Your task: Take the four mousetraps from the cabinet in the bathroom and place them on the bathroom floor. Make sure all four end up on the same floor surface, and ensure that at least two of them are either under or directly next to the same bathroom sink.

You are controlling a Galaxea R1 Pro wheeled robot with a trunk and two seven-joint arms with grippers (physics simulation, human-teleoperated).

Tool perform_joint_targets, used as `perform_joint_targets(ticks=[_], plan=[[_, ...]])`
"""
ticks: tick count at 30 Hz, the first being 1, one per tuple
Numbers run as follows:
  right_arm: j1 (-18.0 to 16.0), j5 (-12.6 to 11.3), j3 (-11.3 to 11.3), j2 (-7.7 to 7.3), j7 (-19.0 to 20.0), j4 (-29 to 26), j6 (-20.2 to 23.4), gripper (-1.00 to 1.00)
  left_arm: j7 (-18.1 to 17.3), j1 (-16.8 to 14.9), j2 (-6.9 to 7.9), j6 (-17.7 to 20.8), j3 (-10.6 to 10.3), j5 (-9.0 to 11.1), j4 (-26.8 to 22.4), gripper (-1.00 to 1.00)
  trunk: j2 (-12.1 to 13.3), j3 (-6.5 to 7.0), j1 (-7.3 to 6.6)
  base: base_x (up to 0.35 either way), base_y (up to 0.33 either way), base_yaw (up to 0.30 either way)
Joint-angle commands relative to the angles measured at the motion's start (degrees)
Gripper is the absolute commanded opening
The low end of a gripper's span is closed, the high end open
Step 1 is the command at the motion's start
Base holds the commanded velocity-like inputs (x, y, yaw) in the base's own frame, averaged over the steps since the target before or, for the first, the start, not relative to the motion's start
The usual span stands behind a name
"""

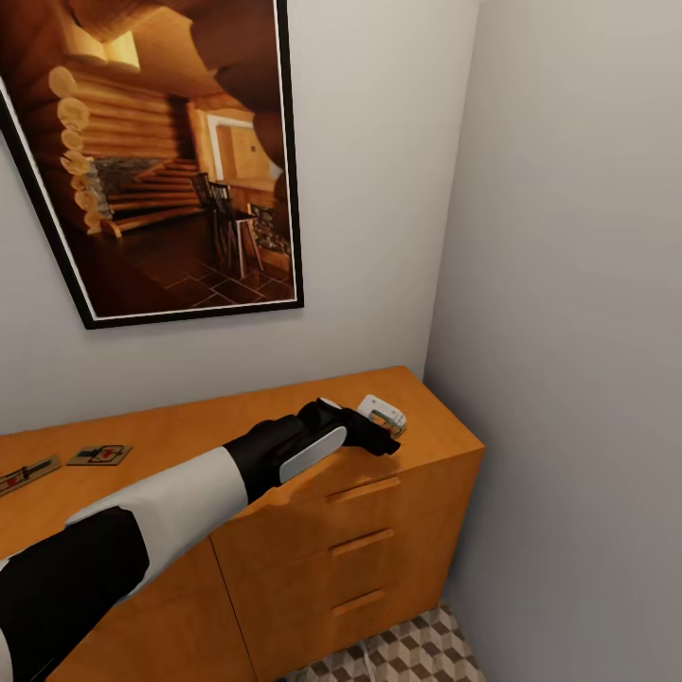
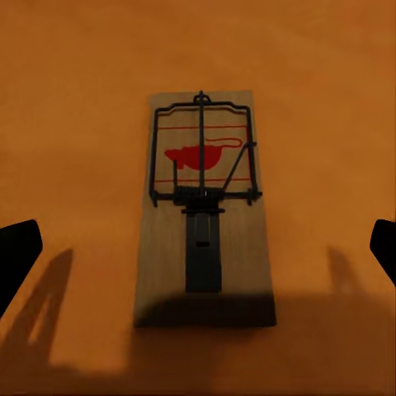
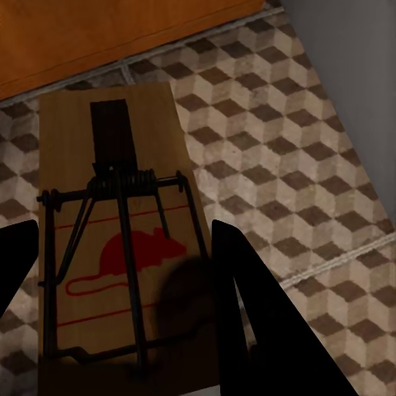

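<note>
**Left arm over a mousetrap on the cabinet, right gripper holding another above the floor**

While the head camera looks down into a corner of pale grey walls, the left arm (image 1: 180,502), black and white, stretches across the flat top of the orange-brown cabinet (image 1: 379,559). Its gripper, the left gripper (image 1: 384,438), sits near the cabinet's far right end, just over a mousetrap lying on the top. Two more mousetraps lie flat on the cabinet top at the left, one (image 1: 98,455) near the wall and another (image 1: 26,474) at the picture's edge. Three slim bar handles run down the drawer fronts. A large framed picture of a log cabin interior (image 1: 161,161) hangs on the wall above. Cube-patterned bathroom floor (image 1: 407,654) shows at the cabinet's foot.

From the left wrist camera, a mousetrap (image 2: 204,214) lies flat on the orange surface, with the dark fingertips (image 2: 16,256) set wide at either side and not touching it.

From the right wrist camera, the right gripper (image 3: 124,272) holds a mousetrap (image 3: 115,247) between its dark fingers (image 3: 247,305), closed against the board's edges, above the tiled floor beside the cabinet's base.
</note>
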Motion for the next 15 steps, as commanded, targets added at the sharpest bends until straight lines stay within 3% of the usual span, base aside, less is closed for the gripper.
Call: perform_joint_targets(ticks=[1, 15], plan=[[-0.04, -0.71, 0.51, 0.02, -0.08, 0.05, -0.22, -1.00, 0.58, -0.08, 0.06, 0.09, -0.18, 0.61, -0.08, 1.00, -0.03, -0.06, 0.00, 0.000, 0.000, 0.000], [-0.04, -0.71, 0.51, 0.09, -0.08, 0.05, -0.19, -1.00, 0.68, -0.08, -0.03, 0.09, -0.28, 0.61, -0.01, 1.00, -0.03, -0.06, 0.00, 0.000, 0.000, 0.000]])
